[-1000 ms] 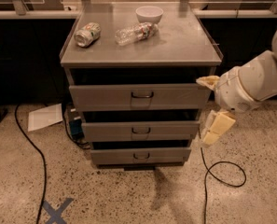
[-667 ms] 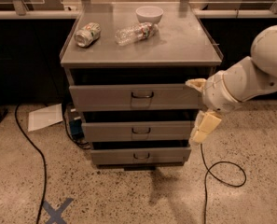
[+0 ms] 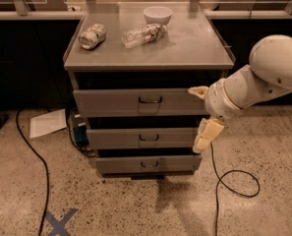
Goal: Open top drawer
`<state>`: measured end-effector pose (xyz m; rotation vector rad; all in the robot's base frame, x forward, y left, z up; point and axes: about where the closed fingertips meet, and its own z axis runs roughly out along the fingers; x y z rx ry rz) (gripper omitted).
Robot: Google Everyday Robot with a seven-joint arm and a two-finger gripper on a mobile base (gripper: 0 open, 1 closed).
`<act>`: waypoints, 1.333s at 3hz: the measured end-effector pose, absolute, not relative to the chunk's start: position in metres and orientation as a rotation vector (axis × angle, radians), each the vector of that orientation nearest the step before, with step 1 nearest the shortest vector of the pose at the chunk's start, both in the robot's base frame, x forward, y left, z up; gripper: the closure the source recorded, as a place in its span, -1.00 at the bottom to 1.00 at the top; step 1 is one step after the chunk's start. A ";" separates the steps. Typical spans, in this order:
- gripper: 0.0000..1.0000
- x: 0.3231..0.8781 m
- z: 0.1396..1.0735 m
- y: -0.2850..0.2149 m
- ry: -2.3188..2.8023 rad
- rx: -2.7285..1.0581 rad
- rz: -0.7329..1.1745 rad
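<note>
Gripper [image 3: 203, 113] hangs with fingers spread wide at the right edge of the top drawer [image 3: 111, 103], well right of its handle [image 3: 150, 100], above speckled floor [image 3: 271, 146].

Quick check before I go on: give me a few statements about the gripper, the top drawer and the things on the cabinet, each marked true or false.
1. The gripper is at the right end of the top drawer, away from its handle. True.
2. The fingers are shut on the handle. False: they are spread open and hold nothing.
3. A can lies on its side on the cabinet top. True.
4. The white bowl sits inside the top drawer. False: it stands on the cabinet top, near the back edge.
5. The plastic bottle stands upright. False: it lies on its side between the can and the bowl.
</note>
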<state>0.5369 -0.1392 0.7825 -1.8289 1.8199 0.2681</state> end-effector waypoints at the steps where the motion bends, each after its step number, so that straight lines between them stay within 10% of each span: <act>1: -1.00 0.552 0.767 -0.132 1.790 -1.808 0.320; 4: -1.00 0.624 0.708 -0.098 1.691 -1.806 0.407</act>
